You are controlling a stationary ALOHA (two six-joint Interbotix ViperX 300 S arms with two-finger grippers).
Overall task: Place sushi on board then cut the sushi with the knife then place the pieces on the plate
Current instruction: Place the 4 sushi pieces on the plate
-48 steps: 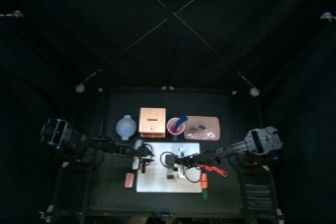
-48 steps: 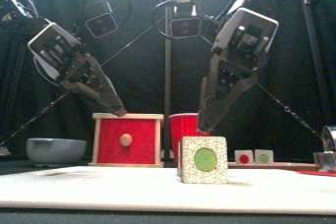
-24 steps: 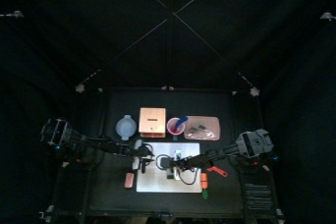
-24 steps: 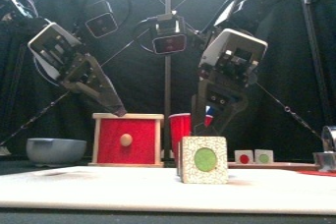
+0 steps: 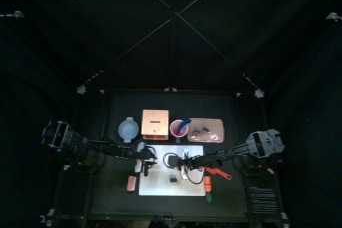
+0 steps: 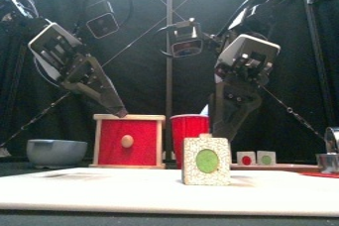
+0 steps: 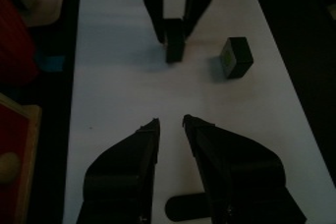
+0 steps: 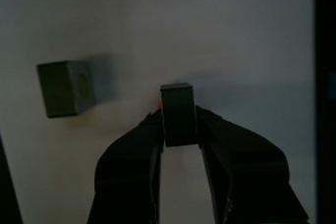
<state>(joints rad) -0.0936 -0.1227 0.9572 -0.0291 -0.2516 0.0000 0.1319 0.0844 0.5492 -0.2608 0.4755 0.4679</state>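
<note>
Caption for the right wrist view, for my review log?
Right gripper shut on a dark block over the white board; another sushi piece stands apart.

Two sushi pieces upright on white board (image 5: 163, 187), apart. The first piece (image 8: 66, 88) stands free; the second piece (image 8: 178, 105) is clamped in right gripper (image 8: 178, 120). Pink plate (image 5: 214, 124) lies behind board.

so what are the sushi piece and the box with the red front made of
Sushi piece: probably painted wood or hard plastic, matte; a speckled white face, flat green centre and crisp square edges, but the look leaves it open. Box: pale bare-looking wood by its light tan frame, with a smooth red painted drawer front.
</note>
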